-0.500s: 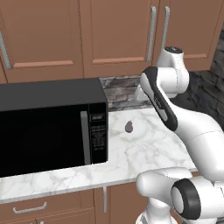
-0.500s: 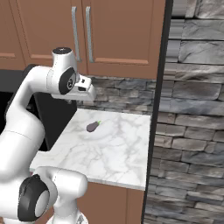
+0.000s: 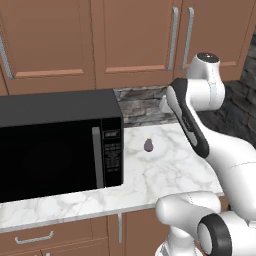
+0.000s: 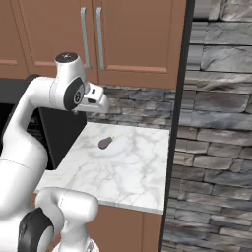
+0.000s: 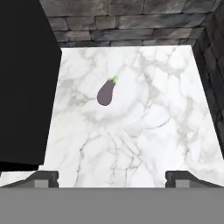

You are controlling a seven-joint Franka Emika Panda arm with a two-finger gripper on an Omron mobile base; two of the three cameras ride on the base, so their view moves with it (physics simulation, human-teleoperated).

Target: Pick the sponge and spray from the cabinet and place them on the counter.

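End effector point(image 5: 112, 177) moved back a little, wide open above the counter point(image 5: 144, 144).

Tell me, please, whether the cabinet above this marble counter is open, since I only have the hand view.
Observer: No. Both doors of the cabinet over the counter are shut, so whatever is inside is hidden.
Operator: Thank you. What is the black block on my left?
Observer: It is a microwave with its door closed, standing on the counter.
Operator: And where is the gripper relative to those doors?
Observer: The gripper, open, hangs over the counter below the cabinet's bottom edge. In the right base view it sits roughly under the two silver bar handles.
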